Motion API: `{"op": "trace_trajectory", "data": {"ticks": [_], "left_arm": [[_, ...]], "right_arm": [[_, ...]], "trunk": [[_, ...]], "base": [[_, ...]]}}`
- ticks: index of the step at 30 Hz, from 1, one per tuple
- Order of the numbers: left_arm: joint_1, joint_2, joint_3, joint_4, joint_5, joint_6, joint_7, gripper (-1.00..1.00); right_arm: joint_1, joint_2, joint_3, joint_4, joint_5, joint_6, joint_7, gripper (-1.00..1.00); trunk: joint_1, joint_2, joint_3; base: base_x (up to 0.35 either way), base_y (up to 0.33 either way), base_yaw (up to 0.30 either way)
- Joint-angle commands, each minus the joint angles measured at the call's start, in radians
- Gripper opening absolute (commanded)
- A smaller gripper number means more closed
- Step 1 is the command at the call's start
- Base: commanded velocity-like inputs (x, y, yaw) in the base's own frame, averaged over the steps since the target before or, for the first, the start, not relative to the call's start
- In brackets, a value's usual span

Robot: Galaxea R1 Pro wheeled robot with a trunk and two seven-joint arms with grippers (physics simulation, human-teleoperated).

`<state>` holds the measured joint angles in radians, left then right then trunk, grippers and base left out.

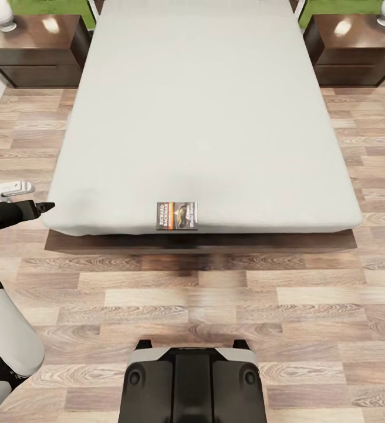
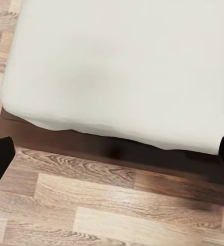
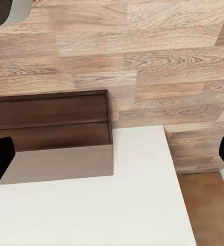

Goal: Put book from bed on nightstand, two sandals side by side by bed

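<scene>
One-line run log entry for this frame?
stage: at bed foot | book on mattress edge, untouched | left gripper by bed corner, empty | left gripper: open | right gripper: open | nightstands flank headboard

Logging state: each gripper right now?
Left gripper: open, empty, facing the pale grey-white mattress corner.
Right gripper: open, empty.

From my head camera, the bed [image 1: 204, 106] loses its headboard end to the top edge, and both nightstands [image 1: 37, 50] [image 1: 357, 50] are clipped at the corners. The book [image 1: 176, 215] shows lettering too small for me to read fully. My left claw [image 1: 43, 206] shows only a dark tip; its wrist camera shows the jaws open. A pale object [image 1: 7, 189] beside it is unidentifiable.
</scene>
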<state>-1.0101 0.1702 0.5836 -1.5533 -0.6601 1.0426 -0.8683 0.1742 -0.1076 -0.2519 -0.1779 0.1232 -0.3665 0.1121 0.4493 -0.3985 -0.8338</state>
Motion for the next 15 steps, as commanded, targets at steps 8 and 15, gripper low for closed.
{"op": "trace_trajectory", "data": {"ticks": [8, 15], "left_arm": [[-0.001, -0.001, 0.001, -0.001, -0.009, 0.005, -0.01, 1.0], [-0.001, -0.001, 0.001, -0.001, -0.01, 0.005, -0.01, 1.0]], "right_arm": [[0.001, 0.0, -0.009, -0.002, 0.01, -0.009, 0.004, 1.0], [0.001, 0.0, -0.01, -0.001, 0.01, -0.028, 0.004, 1.0]], "trunk": [[0.001, -0.002, 0.012], [0.001, -0.002, 0.023]], "base": [[0.0, 0.0, -0.066], [0.0, 0.0, -0.067]]}}
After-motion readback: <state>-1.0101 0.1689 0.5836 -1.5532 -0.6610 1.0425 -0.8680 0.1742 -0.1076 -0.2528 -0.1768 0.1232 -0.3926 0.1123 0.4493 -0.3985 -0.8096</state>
